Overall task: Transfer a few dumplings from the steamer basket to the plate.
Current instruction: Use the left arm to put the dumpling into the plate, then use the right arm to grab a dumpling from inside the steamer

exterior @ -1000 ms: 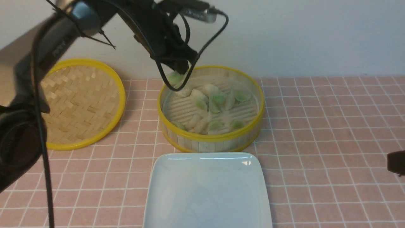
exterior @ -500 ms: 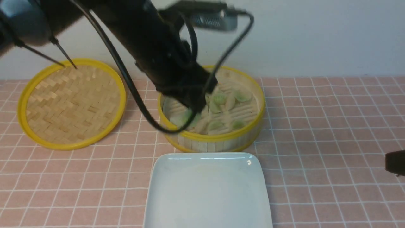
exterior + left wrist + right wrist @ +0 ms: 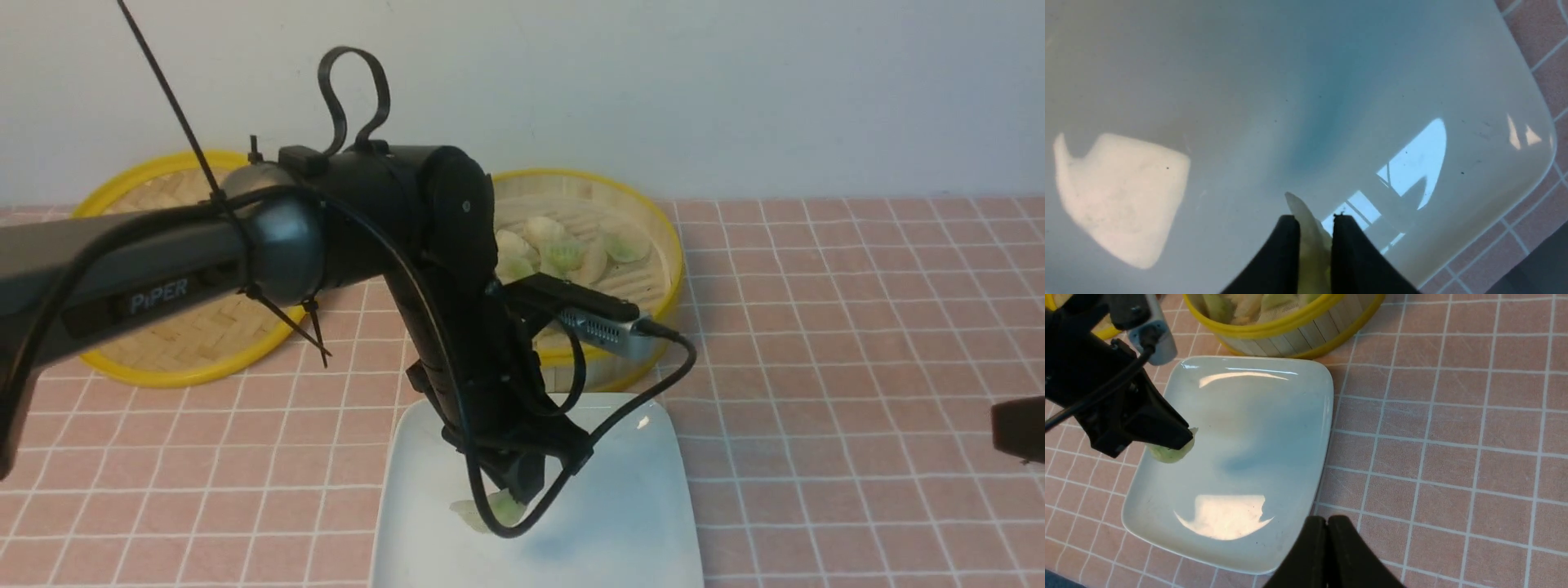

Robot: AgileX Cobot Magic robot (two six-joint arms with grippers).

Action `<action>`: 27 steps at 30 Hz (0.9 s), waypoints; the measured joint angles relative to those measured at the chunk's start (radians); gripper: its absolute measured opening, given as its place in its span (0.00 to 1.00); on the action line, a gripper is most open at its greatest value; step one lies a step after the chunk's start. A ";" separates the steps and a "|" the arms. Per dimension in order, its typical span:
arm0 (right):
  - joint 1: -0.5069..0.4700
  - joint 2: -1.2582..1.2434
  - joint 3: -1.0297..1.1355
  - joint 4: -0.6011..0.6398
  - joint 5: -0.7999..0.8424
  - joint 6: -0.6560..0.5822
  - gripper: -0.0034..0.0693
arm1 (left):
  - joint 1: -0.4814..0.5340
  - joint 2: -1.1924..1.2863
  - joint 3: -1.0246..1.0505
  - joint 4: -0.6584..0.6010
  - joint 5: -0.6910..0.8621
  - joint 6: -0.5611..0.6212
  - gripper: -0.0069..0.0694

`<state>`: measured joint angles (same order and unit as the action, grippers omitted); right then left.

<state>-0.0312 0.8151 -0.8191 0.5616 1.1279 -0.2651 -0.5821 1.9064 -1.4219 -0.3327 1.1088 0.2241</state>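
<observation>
Apparently glossy plate [image 3: 612,523], woven lid [image 3: 204,335], slatted basket [image 3: 608,376]

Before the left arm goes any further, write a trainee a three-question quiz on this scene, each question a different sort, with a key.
1. True or false: the right gripper is shut with nothing between its fingers.
2. Fill in the blank: the left gripper holds a pale green ______ over the plate.
3. Multiple choice: where is the woven lid?
a) on the plate
b) to the left of the steamer basket
c) to the right of the steamer basket

Key: 1. true; 2. dumpling; 3. b
</observation>
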 joint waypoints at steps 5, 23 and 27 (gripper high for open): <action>0.000 0.019 -0.037 0.012 -0.008 -0.005 0.03 | 0.000 0.003 -0.016 0.000 0.000 0.000 0.43; 0.356 0.707 -0.601 -0.192 -0.070 0.029 0.05 | 0.000 -0.493 -0.100 0.184 0.124 -0.143 0.08; 0.401 0.880 -0.734 -0.270 -0.087 0.029 0.11 | 0.000 -0.636 -0.103 0.184 0.139 -0.161 0.08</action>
<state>0.3698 1.6954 -1.5526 0.2919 1.0409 -0.2362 -0.5821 1.2706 -1.5246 -0.1491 1.2477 0.0632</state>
